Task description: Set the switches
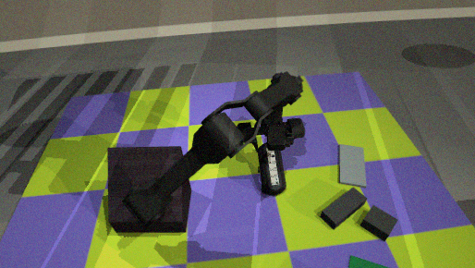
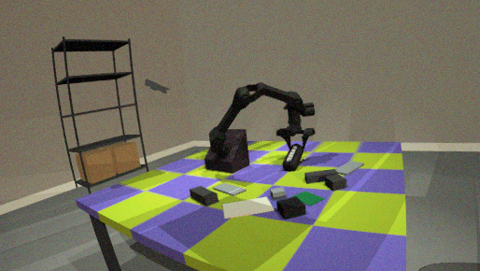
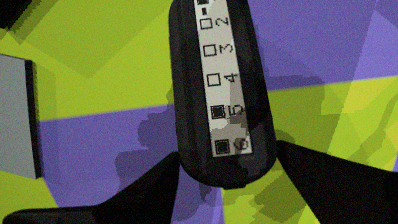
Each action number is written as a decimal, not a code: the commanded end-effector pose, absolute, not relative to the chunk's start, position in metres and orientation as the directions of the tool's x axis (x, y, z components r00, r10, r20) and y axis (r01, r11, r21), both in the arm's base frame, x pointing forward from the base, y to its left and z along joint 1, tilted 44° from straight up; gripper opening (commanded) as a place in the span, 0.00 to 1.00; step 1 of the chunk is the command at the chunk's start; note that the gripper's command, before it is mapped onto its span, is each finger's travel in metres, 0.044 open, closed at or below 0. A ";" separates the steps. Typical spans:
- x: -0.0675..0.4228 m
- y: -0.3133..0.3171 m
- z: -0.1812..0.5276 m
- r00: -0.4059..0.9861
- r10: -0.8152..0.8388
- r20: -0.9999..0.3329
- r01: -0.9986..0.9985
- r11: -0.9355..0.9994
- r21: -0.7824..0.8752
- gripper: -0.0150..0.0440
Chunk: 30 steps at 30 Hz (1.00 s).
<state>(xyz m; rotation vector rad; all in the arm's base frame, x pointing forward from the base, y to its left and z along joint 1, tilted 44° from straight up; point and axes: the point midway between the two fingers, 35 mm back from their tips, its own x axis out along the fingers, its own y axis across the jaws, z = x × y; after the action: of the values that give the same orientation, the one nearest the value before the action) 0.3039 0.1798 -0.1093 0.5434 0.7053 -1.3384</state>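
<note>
Pincer: my black pincer [image 1: 267, 147] [image 2: 295, 147] [image 3: 226, 152] is closed on the unit, a finger against each long side, near the end marked 6.
Unit: the dark grey, round-ended controller unit [image 1: 265, 172] [image 2: 288, 164] [image 3: 186, 100] is right of centre in the top view, tilted, underside showing.
Long axis: from my pincer it runs down the frame in the top view and up the frame in the wrist view; my fingers pinch across it.
Label: on the white printed strip [image 1: 274, 172] [image 2: 291, 153] [image 3: 225, 95], squares 2, 3 and 4 are empty; 5 and 6 are filled.
Square 1: cut by the wrist view's top edge; I cannot read it surely.
Brand: none I can read.
Neighbour: a flat light grey plate [image 1: 352, 165] [image 2: 350, 168] [image 3: 16, 117] lies apart on the chequered desk [image 1: 222, 231] [image 2: 360, 206] [image 3: 120, 65], towards the right in the top view.
Next: I judge square 1 needs a clear look, then a turn back onto the base.
Risk: tilted and held by one end, it may swing.
</note>
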 end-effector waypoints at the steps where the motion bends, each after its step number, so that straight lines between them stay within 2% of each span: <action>1: 0.304 0.180 -0.103 0.083 -0.679 -0.730 0.986 0.160 -0.036 0.82; 30: 0.306 0.178 -0.080 0.083 -0.679 -0.729 0.986 0.160 -0.037 0.82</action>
<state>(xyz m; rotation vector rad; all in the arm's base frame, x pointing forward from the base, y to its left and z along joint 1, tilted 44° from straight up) 0.3052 0.1804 -0.0846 0.5507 0.7050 -1.3373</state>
